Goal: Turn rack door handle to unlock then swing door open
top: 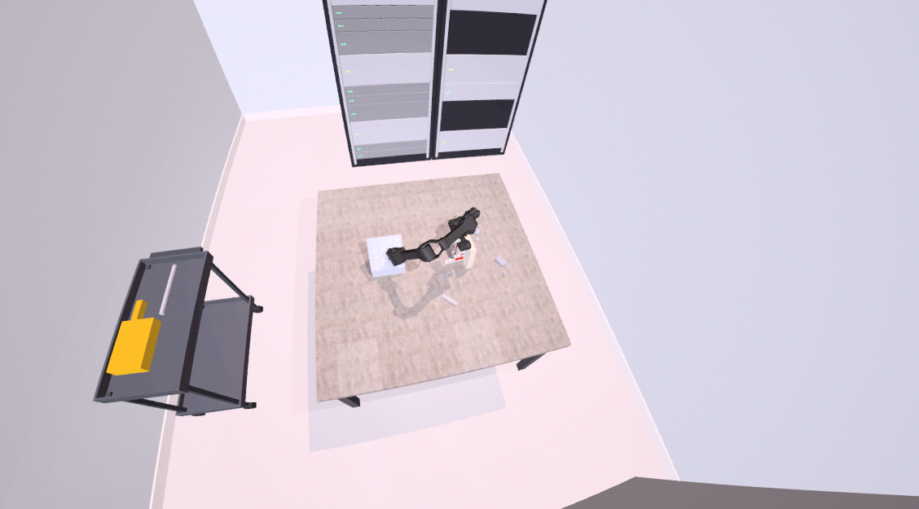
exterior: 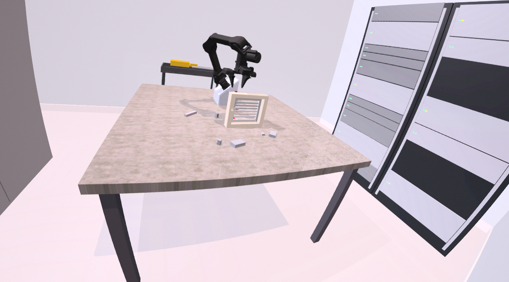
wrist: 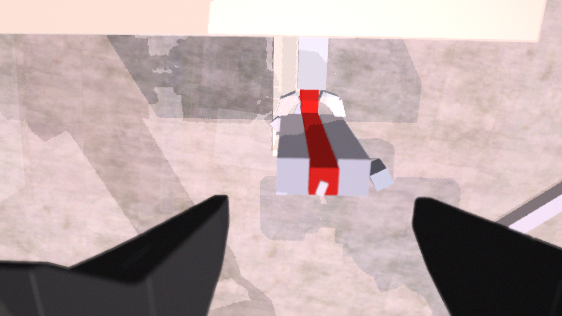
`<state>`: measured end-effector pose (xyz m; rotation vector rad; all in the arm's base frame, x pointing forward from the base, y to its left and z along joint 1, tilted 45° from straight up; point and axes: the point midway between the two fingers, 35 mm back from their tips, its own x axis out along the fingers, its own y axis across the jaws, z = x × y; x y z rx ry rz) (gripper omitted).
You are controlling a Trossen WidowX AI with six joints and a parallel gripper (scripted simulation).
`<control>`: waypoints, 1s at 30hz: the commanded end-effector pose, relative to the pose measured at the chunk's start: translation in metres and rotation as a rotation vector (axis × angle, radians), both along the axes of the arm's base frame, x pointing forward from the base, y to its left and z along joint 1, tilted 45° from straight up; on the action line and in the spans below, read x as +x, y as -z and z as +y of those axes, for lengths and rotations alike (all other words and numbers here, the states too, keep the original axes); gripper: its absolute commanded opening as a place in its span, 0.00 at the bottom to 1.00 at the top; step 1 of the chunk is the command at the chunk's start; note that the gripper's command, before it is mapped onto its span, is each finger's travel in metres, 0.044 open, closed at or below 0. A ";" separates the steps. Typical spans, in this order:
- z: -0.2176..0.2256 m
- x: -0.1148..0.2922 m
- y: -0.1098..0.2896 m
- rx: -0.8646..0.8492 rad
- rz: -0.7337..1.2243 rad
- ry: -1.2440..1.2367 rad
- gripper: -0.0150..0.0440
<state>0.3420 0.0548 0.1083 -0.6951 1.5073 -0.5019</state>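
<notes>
Near field: the end effector (top: pixel 460 239) (exterior: pixel 237 86) (wrist: pixel 321 210), released, its separated fingertips enclosing nothing; just beyond them in the wrist view, the red-striped upright handle (top: pixel 450 260) (wrist: pixel 322 181), laterally within their span, on the arm-base side of the cream door frame (top: pixel 471 254) (exterior: pixel 248 95) (wrist: pixel 375 4); the handle's long axis, upright by the task's description, is foreshortened here; the finger-opening direction runs roughly along the frame; the next approach should therefore lower the parted fingers astride the handle, keeping clear of the frame; far field: the bench (top: pixel 406 354) (exterior: pixel 187 154) (wrist: pixel 50 164) beneath.
</notes>
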 end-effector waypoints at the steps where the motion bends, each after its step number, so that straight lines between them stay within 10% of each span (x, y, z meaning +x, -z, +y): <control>1: -0.003 0.002 0.001 -0.010 -0.002 0.003 0.73; 30: -0.036 0.004 0.035 -0.011 -0.004 0.003 0.73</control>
